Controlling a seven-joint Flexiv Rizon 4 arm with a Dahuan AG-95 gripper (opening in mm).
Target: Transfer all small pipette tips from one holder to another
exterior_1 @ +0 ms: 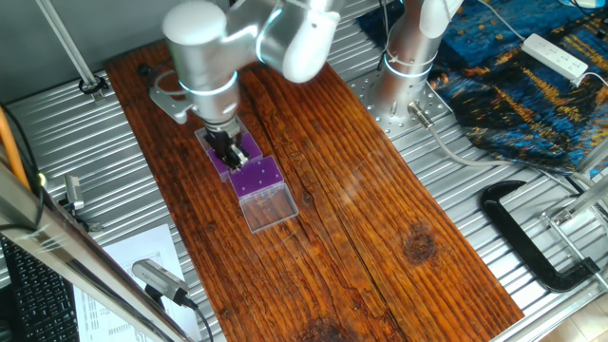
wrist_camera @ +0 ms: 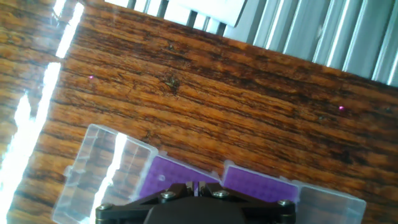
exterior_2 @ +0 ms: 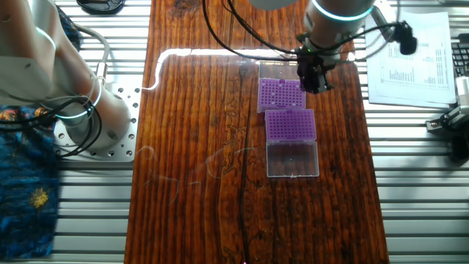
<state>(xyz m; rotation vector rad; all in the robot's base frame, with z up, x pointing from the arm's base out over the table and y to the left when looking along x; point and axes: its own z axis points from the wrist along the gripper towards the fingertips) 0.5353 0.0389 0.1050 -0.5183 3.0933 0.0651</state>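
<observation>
1. Overhead in the other fixed view: two purple pipette-tip racks end to end on the wooden tabletop (exterior_2: 190, 147), far rack (exterior_2: 281, 94) above near rack (exterior_2: 290, 124), edges just about touching.
2. Each seated in a clear hinged box; near box's open lid (exterior_2: 292, 158) lying flat on the wood, toward the lower edge of that view.
3. Small pipette tips (exterior_2: 277, 92) showing only as a few pale dots on the far rack; too tiny to count or to place by hole. Faint dots on the near rack too, not clear enough to call.
4. Gripper (exterior_2: 314, 79) hanging over the right edge of the far rack, fingers pointing down.
5. From one fixed view, dark fingers (exterior_1: 228, 152) low over the rack nearer the arm; second rack (exterior_1: 257, 175) and clear lid (exterior_1: 269, 206) stretching toward the camera.
6. Hand view: both purple racks at the bottom edge, gripper body blocking the fingertips.
7. Fingers looking close together, yet cannot tell whether fully closed or gripping a tip; contact with the rack also unclear.
8. Printed paper sheet (exterior_2: 410, 59) on the metal bench beside the wood.
</observation>
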